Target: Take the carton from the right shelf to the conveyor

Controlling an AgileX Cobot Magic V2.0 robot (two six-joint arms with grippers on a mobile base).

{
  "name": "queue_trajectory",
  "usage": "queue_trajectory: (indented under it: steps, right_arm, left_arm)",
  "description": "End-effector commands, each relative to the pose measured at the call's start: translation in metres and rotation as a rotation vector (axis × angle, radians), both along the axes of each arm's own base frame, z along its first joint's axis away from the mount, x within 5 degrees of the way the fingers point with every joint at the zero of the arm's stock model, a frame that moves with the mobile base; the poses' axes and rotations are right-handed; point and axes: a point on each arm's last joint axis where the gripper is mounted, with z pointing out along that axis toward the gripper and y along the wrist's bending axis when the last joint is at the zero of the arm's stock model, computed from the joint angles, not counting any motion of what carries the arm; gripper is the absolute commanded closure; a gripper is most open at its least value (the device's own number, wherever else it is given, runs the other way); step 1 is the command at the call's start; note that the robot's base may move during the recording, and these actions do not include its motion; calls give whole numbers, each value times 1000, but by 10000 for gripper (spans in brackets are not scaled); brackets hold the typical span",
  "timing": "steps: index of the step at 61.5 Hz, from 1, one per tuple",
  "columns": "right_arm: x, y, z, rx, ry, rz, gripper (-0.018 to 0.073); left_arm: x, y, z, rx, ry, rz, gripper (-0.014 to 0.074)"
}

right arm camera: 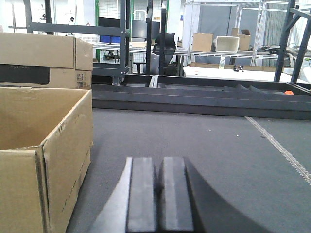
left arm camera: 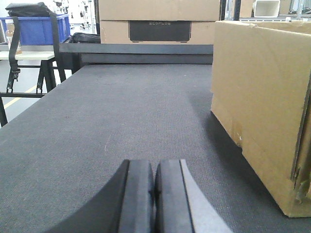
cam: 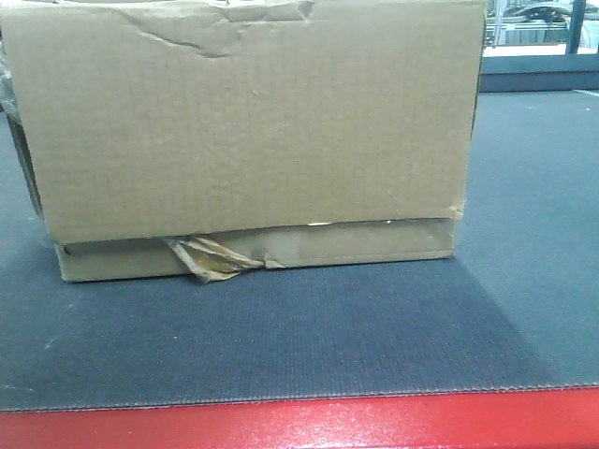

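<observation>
Carton [cam: 248,131] sits flat on the conveyor [cam: 299,346], just behind the red border [cam: 299,426], so placement looks done. Left gripper [left arm camera: 154,194] and right gripper [right arm camera: 159,194] flank it, apart from it, jaws pressed together, holding nothing.

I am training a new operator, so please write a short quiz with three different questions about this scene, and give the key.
1. True or false: the carton rests on the conveyor.
2. The left gripper is: A) open, B) shut, C) shut on the carton.
3. Fill in: the conveyor's near border is coloured ____.

Key: 1 true. 2 B; the right gripper is shut too, and both are empty. 3 red.
</observation>
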Motion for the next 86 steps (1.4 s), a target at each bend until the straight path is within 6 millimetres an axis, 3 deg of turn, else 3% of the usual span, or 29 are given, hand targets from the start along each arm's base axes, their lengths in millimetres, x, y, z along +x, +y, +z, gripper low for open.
queue_trajectory:
  steps: [1, 13, 35, 86]
  right_arm:
    - [-1, 0, 2, -10, -33, -5, 632]
    - [3, -2, -8, 2, -22, -46, 632]
    - [6, -5, -101, 41, -9, -93, 632]
    - [6, -5, -102, 40, 1, -85, 632]
  left_arm:
    - [0, 0, 3, 6, -30, 0, 582]
    - [0, 0, 3, 6, -30, 0, 582]
    - [0, 0, 3, 6, -30, 0, 582]
    - [0, 0, 3, 6, -30, 0, 582]
